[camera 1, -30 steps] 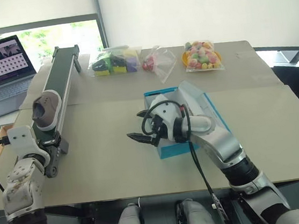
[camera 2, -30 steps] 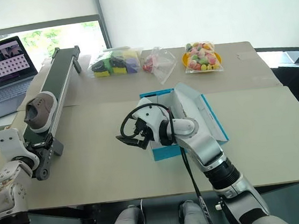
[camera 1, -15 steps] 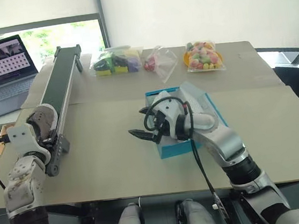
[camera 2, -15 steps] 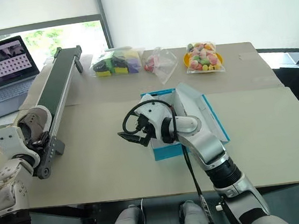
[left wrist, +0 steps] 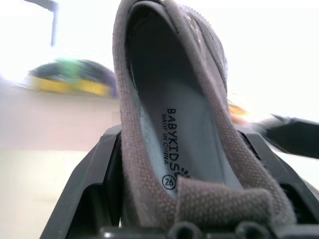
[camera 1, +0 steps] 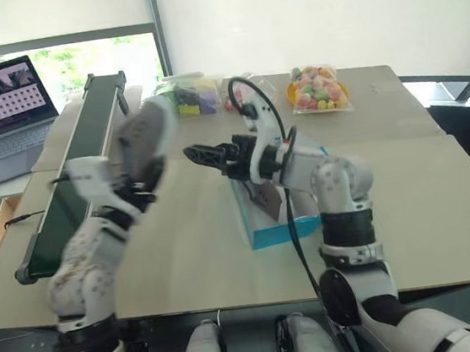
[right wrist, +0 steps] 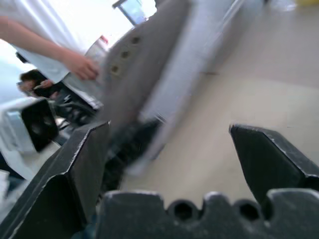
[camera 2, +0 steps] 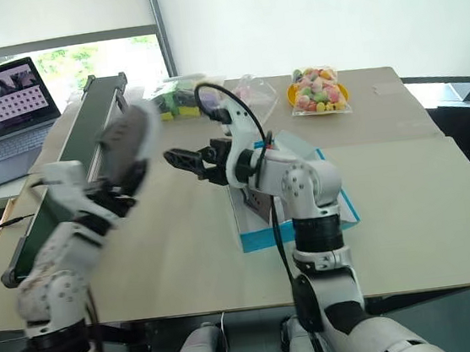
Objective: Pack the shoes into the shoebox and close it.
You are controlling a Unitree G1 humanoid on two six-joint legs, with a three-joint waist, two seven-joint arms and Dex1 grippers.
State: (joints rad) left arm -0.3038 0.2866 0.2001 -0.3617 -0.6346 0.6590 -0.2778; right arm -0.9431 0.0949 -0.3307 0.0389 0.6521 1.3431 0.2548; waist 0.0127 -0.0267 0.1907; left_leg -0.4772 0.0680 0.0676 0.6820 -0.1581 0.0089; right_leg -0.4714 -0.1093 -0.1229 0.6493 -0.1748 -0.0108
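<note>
A grey-taupe shoe (camera 1: 146, 139) hangs in the air over the table's left half, toe up, with my left gripper (camera 1: 137, 185) shut on its heel end. In the left wrist view the shoe's opening and insole (left wrist: 172, 129) sit between the two black fingers (left wrist: 97, 179). My right gripper (camera 1: 202, 154) stands open just right of the shoe, pointing at it, with nothing between its fingers (right wrist: 84, 164). The turquoise shoebox (camera 1: 279, 229) lies open under my right arm. Something dark grey (camera 1: 265, 198) sits inside it, but I cannot tell what it is.
A long dark-green conveyor belt (camera 1: 73, 173) runs along the table's left side, with a laptop (camera 1: 2, 109) beyond it. Bags of small items (camera 1: 188, 96) and a bag of sweets on a yellow plate (camera 1: 316, 86) line the back. A person's hand (right wrist: 79, 64) appears in the right wrist view.
My left gripper shut on the shoe on the belt and carried it up and to the right, over the table. My right gripper rose, rolled and turned toward the shoe, staying open.
</note>
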